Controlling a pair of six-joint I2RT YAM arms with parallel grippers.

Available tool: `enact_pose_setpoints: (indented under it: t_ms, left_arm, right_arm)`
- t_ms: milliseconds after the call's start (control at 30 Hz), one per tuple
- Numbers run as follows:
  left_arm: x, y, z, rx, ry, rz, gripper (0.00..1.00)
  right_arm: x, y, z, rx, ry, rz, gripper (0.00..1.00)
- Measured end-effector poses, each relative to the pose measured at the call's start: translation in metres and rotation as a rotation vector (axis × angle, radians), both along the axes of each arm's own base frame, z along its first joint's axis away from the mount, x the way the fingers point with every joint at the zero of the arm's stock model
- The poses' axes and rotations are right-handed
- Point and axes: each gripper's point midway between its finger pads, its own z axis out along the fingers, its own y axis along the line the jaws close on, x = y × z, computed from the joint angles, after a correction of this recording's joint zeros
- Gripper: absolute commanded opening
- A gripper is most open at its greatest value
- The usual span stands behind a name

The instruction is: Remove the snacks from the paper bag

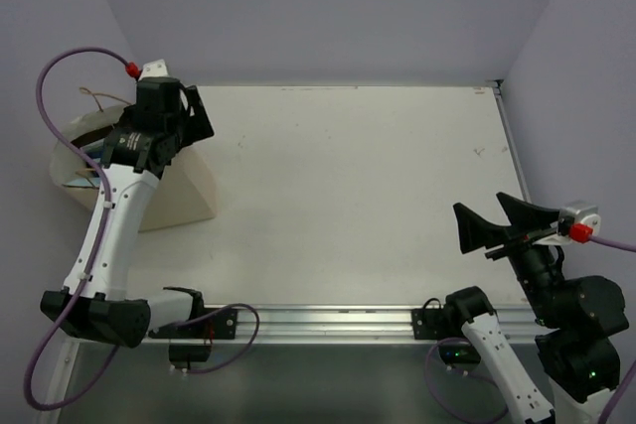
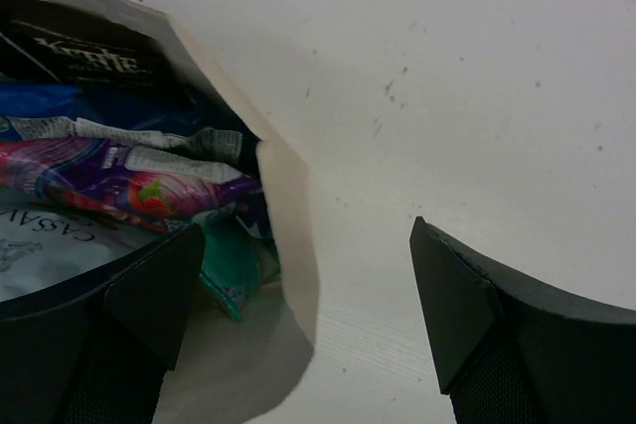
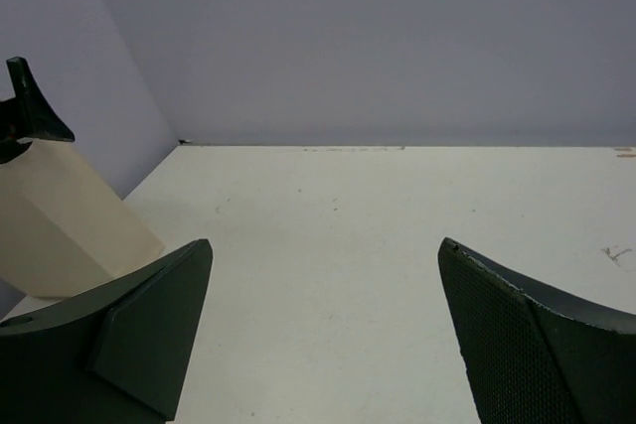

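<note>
Left claw gaped wide w/ nothing held: one finger over the bag's mouth, the other over bare table. Paper bag sat at mid-left of the top view, under the left arm. Right claw, lower right of that view, was also spread wide & empty, well apart from the bag. Snacks lay inside, upper left of the left wrist view: dark packet, blue-and-white packet, magenta-purple packet, teal packet.

I see white arms with black joints, purple cables, red plugs and black wedge-shaped fingers.
</note>
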Motion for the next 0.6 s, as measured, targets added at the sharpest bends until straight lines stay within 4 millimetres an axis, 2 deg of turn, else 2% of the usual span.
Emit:
enact_pose_setpoints:
  t_ms: [133, 267, 367, 567, 600]
  left_arm:
    - [0.004, 0.026, -0.001, 0.005, 0.006, 0.073, 0.85]
    - [0.013, 0.024, -0.009, 0.006, 0.036, 0.055, 0.77]
    - [0.02, 0.021, -0.022, 0.008, 0.075, 0.037, 0.67]
    - [0.028, 0.018, -0.034, 0.009, 0.112, 0.011, 0.32]
    - [0.03, 0.017, -0.034, 0.009, 0.112, 0.004, 0.21]
  right_arm:
    - [-0.003, 0.001, 0.0, 0.003, -0.01, 0.01, 0.99]
    - [-0.001, 0.002, -0.001, 0.002, -0.009, 0.016, 0.99]
    - [-0.001, 0.002, -0.002, 0.003, -0.009, 0.016, 0.99]
    - [-0.002, 0.002, -0.004, 0.004, -0.013, 0.016, 0.99]
    - [-0.002, 0.002, -0.005, 0.004, -0.014, 0.016, 0.99]
